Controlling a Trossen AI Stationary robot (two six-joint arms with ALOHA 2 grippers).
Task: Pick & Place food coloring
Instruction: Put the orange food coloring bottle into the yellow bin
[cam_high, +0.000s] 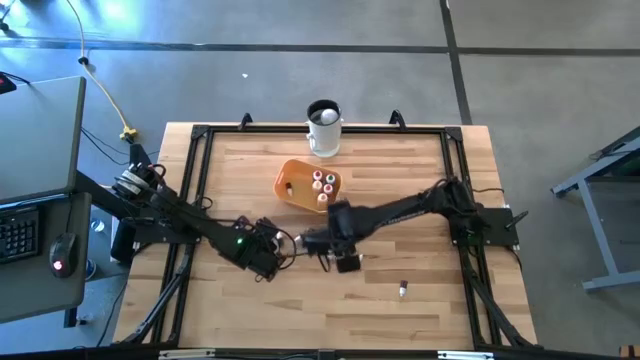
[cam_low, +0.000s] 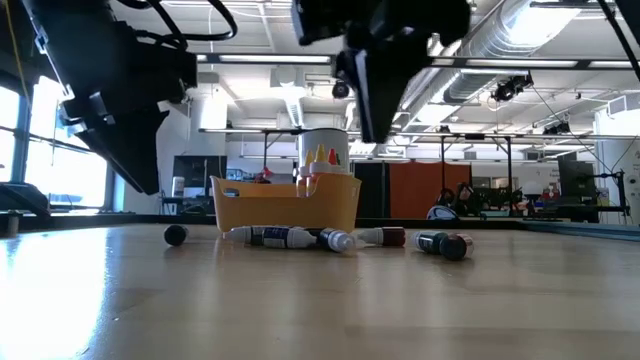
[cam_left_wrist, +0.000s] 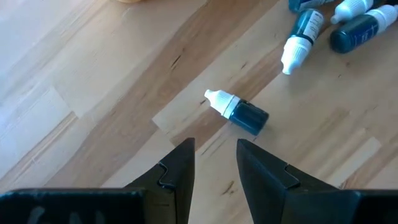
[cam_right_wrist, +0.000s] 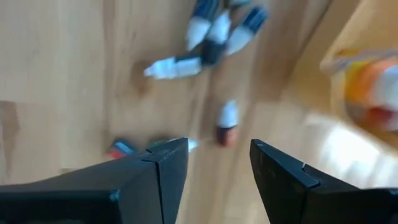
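Observation:
Several food coloring bottles lie on their sides on the wooden table (cam_high: 430, 320), seen in the low view (cam_low: 335, 240) in front of the orange bowl (cam_high: 300, 190). More bottles stand upright in that bowl (cam_high: 322, 184), and one lies alone (cam_high: 403, 289) toward the near edge. My left gripper (cam_left_wrist: 214, 158) is open, hovering just short of a dark blue bottle with a white cap (cam_left_wrist: 239, 112). My right gripper (cam_right_wrist: 217, 158) is open above a red bottle (cam_right_wrist: 227, 129) and a cluster of blue ones (cam_right_wrist: 217, 25). Both grippers (cam_high: 283, 247) (cam_high: 322, 240) meet near the table's middle.
A white mug (cam_high: 323, 128) stands at the far edge behind the bowl. A black frame (cam_high: 200, 140) runs around the tabletop. A small dark round thing (cam_low: 175, 235) lies left of the bottles. Bare wood spreads toward the near edge and the right side.

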